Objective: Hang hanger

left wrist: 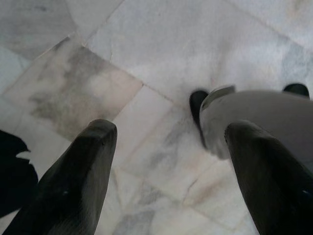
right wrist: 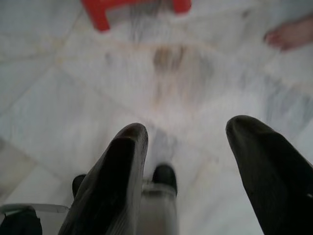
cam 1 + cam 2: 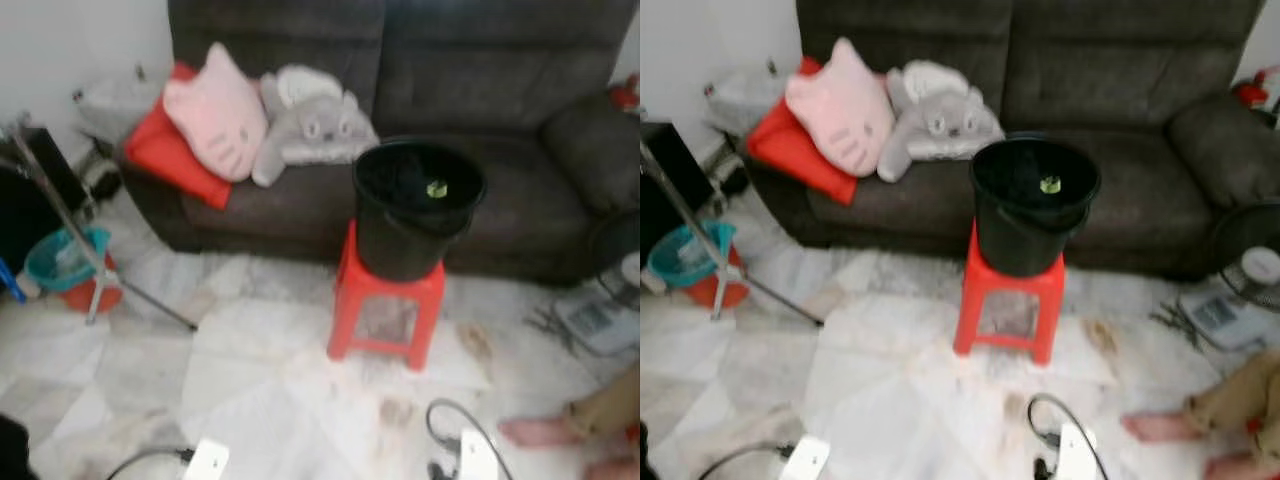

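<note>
A black bucket (image 3: pixel 415 205) stands on a red plastic stool (image 3: pixel 385 310) in front of a dark sofa. Inside it lies dark stuff with a small green piece (image 3: pixel 437 188); I cannot make out a hanger. At the left a slanted metal stand (image 3: pixel 60 215) rests on the floor. My left gripper (image 1: pixel 170 129) hangs low over the marble floor, open and empty. My right gripper (image 2: pixel 188 126) is also open and empty above the floor, short of the stool (image 2: pixel 134 7). Both arms (image 3: pixel 207 460) show at the bottom edge of the eye views.
The sofa (image 3: pixel 500 90) holds a pink cat pillow (image 3: pixel 215 115), a red cushion and a grey plush. A teal basin (image 3: pixel 62 258) sits at the left. A fan (image 3: pixel 1252 262), a scale and a person's bare feet (image 3: pixel 535 432) are at the right.
</note>
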You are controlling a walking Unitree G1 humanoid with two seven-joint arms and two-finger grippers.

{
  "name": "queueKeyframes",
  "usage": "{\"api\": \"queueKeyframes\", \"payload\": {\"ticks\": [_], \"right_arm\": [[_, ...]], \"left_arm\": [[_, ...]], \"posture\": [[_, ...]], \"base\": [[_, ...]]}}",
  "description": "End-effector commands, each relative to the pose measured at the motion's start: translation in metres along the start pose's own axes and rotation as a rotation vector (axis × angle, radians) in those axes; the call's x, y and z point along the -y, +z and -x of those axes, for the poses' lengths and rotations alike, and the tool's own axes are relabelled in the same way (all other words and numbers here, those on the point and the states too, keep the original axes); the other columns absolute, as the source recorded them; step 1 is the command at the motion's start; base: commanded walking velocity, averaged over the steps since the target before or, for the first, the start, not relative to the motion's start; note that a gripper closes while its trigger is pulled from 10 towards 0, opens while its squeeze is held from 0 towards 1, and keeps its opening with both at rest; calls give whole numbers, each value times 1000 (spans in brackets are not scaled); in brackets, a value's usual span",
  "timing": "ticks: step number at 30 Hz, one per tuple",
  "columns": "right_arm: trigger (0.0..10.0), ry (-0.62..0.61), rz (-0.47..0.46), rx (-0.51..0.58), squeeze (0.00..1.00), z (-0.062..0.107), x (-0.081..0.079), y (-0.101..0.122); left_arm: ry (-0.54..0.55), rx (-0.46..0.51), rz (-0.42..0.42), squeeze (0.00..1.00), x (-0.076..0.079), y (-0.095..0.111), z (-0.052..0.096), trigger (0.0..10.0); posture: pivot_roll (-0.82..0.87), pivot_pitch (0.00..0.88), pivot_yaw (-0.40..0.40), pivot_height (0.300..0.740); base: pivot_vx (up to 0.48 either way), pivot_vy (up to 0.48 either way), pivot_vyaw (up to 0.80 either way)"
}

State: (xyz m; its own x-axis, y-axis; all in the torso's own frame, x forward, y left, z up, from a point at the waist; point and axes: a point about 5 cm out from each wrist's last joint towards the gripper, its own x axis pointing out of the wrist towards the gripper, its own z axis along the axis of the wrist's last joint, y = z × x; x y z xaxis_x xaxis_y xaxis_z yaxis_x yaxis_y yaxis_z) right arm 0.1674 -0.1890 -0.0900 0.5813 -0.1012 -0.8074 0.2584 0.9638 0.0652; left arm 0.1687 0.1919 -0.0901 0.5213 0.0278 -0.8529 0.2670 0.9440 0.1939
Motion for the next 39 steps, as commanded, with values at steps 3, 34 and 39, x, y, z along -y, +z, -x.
{"api": "queueKeyframes", "payload": {"ticks": [3,34,39], "right_arm": [[10000,16,5,9,0,-1,-8,1],[10000,17,-23,36,0,0,-9,2],[10000,12,-24,37,0,0,-9,2]], "left_arm": [[5,-32,-12,0,-4,-9,2,10000],[4,-43,-20,0,-6,-17,4,10000],[-3,-39,-11,0,-5,-18,4,10000]], "posture": [[109,46,-44,736],[100,29,-39,736],[97,33,-40,736]], "base": [[316,0,0],[315,0,103],[0,0,0]]}}
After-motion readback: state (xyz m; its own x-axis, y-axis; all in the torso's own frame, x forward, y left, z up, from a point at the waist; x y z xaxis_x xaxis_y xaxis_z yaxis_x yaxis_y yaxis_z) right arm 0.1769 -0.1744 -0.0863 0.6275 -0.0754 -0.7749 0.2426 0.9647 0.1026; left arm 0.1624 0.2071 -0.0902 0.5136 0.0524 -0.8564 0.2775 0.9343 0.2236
